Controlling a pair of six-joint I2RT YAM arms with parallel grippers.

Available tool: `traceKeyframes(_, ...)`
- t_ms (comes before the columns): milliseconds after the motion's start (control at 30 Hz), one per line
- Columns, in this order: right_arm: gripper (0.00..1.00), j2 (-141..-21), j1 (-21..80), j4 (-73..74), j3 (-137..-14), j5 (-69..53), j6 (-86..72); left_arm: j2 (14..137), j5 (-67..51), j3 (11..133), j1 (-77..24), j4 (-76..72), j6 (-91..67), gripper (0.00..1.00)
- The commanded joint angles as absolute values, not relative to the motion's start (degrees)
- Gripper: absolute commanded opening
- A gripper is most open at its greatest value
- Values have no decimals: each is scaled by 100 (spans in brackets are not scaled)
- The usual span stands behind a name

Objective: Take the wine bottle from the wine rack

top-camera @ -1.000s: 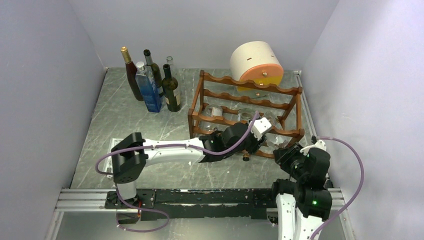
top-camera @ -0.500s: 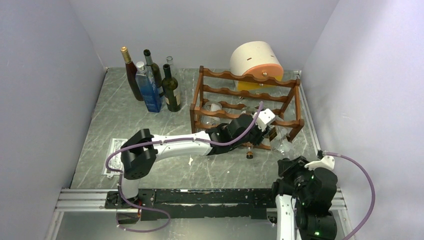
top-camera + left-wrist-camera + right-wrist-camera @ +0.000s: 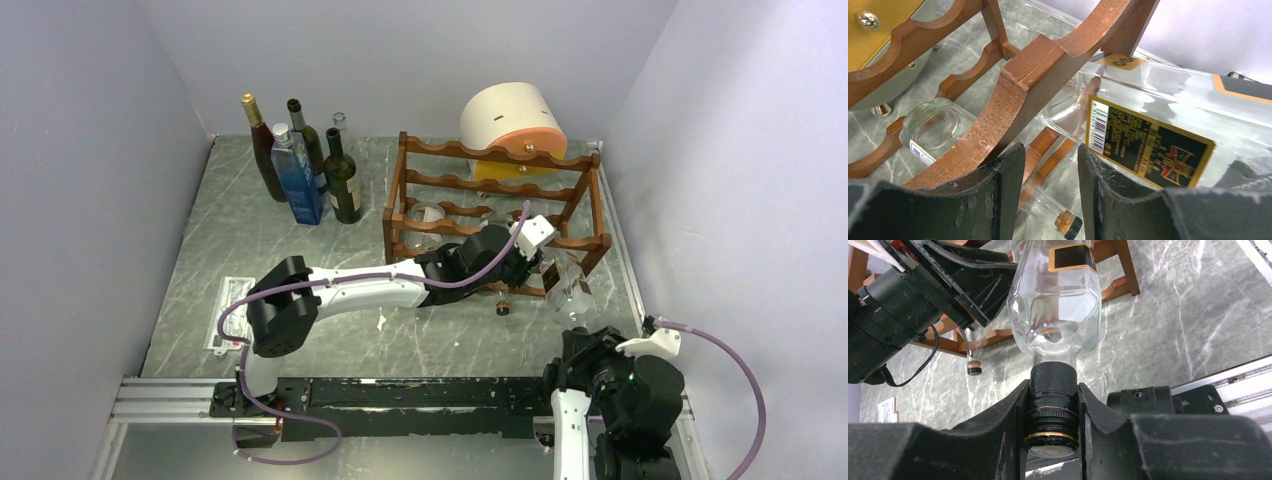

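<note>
1. Your right gripper (image 3: 1053, 400) is clamped on the black capped neck of the clear glass bottle (image 3: 1055, 305), one finger on each side of the cap.
2. That bottle runs from the gripper up to the front right corner of the wine rack (image 3: 480, 185). Its neck points to the near edge of the table (image 3: 300, 250) and its base end is in among the lower rails. You cannot tell from these views whether the base rests on a rail.
3. From the left wrist you see the bottle's black-and-gold label (image 3: 1148, 145) just beside the rack's scalloped front rail (image 3: 1038, 65).
4. Your left gripper (image 3: 1050, 155) is at the rack's lower front. Its jaws stand a little apart with nothing between them, and its left finger (image 3: 998, 200) is close against the front rail.
5. A small corked bottle (image 3: 503, 308) lies low in the rack, with its neck sticking out in front over the table.
6. A clear jar-like bottle (image 3: 933, 130) lies in a lower tier.
7. A white-and-orange cylinder (image 3: 512, 125) sits behind the rack.
8. A group of standing bottles (image 3: 300, 165) is at the back left, well apart from the rack.
</note>
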State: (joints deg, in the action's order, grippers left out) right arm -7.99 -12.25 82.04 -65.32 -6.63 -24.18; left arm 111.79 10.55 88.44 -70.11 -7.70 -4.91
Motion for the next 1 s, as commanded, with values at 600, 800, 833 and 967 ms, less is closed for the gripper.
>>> traceKeyframes(600, 0, -553, -1135, 7928, -7017, -602, -2391, 11417, 1312, 9167, -6662, -1160, -213, 48)
traceKeyframes(800, 0, -612, -1112, 7915, -6767, -753, -2292, 11283, 913, 9092, -6662, -986, -275, 52)
traceKeyframes(833, 0, -628, -1101, 7912, -6744, -761, -2279, 11220, 801, 9084, -6662, -875, -304, 54)
traceKeyframes(967, 0, -721, -1066, 7866, -6735, -902, -2238, 10917, 191, 9137, -6662, -368, -445, 69)
